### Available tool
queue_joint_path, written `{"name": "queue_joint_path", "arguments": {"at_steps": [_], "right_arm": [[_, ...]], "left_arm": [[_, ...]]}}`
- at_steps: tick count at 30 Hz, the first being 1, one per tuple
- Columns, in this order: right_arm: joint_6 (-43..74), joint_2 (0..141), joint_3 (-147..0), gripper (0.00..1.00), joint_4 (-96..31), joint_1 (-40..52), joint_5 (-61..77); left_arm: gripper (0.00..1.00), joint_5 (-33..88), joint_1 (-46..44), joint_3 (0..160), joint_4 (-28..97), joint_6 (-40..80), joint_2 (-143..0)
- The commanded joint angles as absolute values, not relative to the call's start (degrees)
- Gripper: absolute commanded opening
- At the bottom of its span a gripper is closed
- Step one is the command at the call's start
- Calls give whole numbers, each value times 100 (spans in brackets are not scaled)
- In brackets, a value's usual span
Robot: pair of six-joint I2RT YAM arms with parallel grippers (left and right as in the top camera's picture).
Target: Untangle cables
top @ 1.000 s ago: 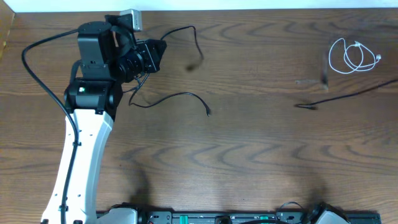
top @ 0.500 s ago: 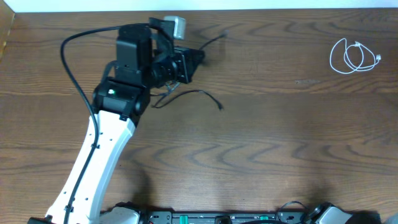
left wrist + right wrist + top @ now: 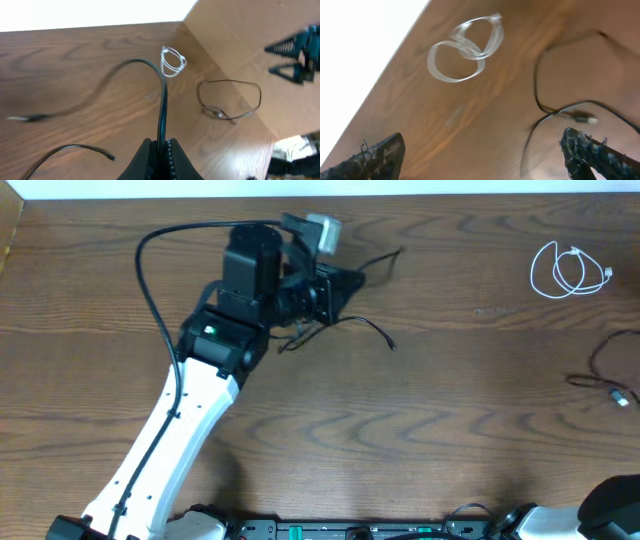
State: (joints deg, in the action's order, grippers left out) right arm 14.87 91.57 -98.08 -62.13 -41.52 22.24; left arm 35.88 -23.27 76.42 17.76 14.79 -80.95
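Left gripper [image 3: 160, 145] clamped tight on one black cable [image 3: 163, 95], which runs straight out from between its tips. Right gripper [image 3: 481, 147] spread wide, touching nothing. White cable [image 3: 465, 47] coiled ahead; second black cable [image 3: 542, 112] ahead, nearer its right finger. Count: one white, two black.

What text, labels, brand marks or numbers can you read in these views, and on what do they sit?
None can be read in any view.
left arm: plain white and black shell with one green light, no lettering visible.
base rail at the bottom edge: small green and white marks, too small to read.
white cable, pinched black cable, loose black cable: no tags or print visible.
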Motion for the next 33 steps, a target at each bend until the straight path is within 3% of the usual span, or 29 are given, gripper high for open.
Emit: {"name": "queue_joint_path", "arguments": {"at_steps": [1, 6, 12, 21, 28, 33], "right_arm": [[443, 8864, -9856, 96, -6270, -3981, 4036], [-543, 8825, -9856, 96, -6497, -3420, 5172], [-786, 8825, -9856, 92, -6504, -2604, 5310], [-489, 8847, -9848, 90, -6418, -1066, 5275], [-123, 9063, -9800, 88, -5878, -78, 5256], [-67, 9380, -9780, 87, -5341, 513, 5496]], "left_arm": [[7, 3686, -2630, 7682, 1704, 1048, -8180], [7, 3782, -2880, 7682, 1562, 856, -8320], [7, 4154, -2902, 7682, 696, 1184, -8344], [7, 2766, -2869, 7682, -336, 3557, -8346], [7, 1116, -2869, 7682, -552, 5878, -8346], [8, 521, -2869, 7682, -552, 6766, -8346]]}}
